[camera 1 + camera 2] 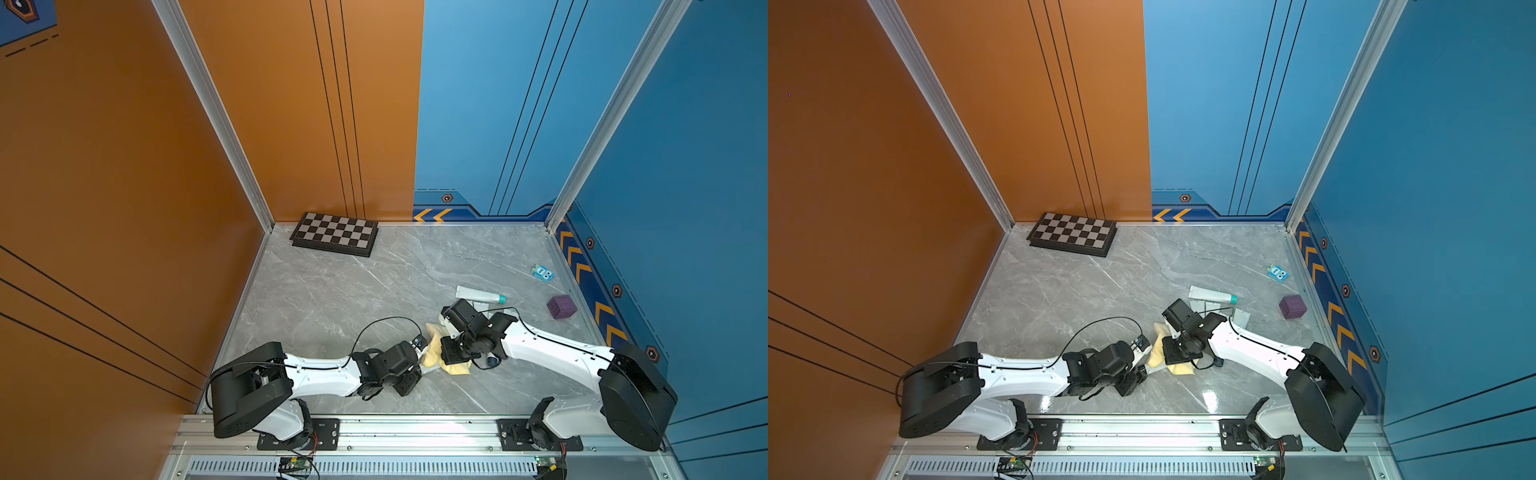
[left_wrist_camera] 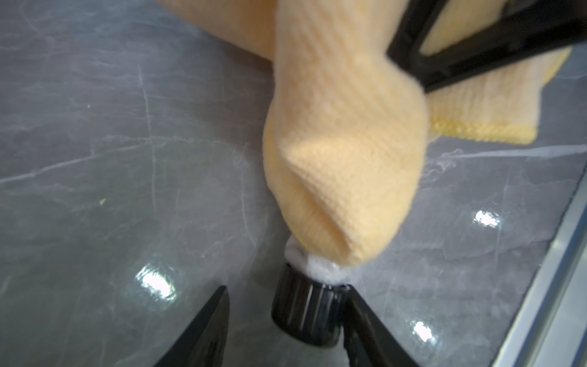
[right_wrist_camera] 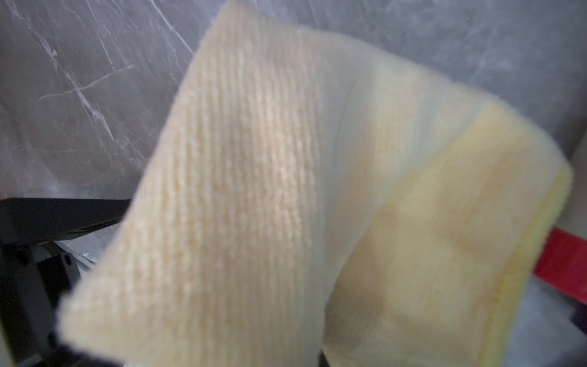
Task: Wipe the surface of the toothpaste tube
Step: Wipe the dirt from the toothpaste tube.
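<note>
The toothpaste tube [image 2: 320, 270] lies near the middle of the shiny grey surface [image 2: 95, 159], a bit toward five o'clock. It is almost all hidden under the soft, ribbed yellow cloth [image 2: 343, 143]. Only its white neck and ridged black cap [image 2: 305, 314] peek out. The right fingers [image 2: 492, 57] pinch the cloth, I think to rub the tube. The left fingers [image 2: 365, 327] are spread, one just beside the cap.

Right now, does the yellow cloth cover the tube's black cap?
No, the black cap sticks out bare below the yellow cloth.
</note>
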Robot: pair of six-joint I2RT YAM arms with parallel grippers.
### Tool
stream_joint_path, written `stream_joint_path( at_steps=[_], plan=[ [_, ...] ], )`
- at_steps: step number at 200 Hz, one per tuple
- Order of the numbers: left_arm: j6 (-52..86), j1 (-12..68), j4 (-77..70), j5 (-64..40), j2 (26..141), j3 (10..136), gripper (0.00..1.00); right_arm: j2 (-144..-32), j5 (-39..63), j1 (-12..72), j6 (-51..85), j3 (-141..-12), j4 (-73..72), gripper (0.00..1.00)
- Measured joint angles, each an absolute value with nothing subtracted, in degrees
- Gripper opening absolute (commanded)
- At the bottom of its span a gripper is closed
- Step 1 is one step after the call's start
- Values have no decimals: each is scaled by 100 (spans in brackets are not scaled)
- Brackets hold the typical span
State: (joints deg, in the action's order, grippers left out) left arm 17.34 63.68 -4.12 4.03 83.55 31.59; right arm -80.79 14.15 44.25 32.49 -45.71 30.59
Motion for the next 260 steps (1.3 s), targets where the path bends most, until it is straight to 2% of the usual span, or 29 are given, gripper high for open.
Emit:
stream_joint_path(
  at_steps=[62, 89, 108, 135, 145, 195, 260],
  plan=[
    [1695, 6337, -578, 449, 8447, 3183, 58, -8672, 1439, 4528, 3242, -4757, 2714, 0],
    [1673, 6296, -593, 432, 8447, 3173, 53, -8755, 1356, 4613, 3238, -4731, 2558, 0],
    [1667, 6294, -672, 390, 8447, 3133, 45, -8742, 1308, 4624, 3227, -4622, 2388, 0],
    [1608, 6294, -827, 257, 8475, 3085, 23, -8556, 1291, 4602, 3221, -4425, 2152, 0],
    [1588, 6313, -908, 183, 8508, 3085, 19, -8475, 1295, 4543, 3221, -4394, 2130, 0],
    [1590, 6300, -1135, 169, 8617, 3085, 23, -7937, 1597, 4226, 3251, -4434, 2700, 0],
    [1590, 6300, -1245, 213, 8670, 3085, 22, -8429, 2283, 4335, 3354, -4709, 2694, 0]
  ],
)
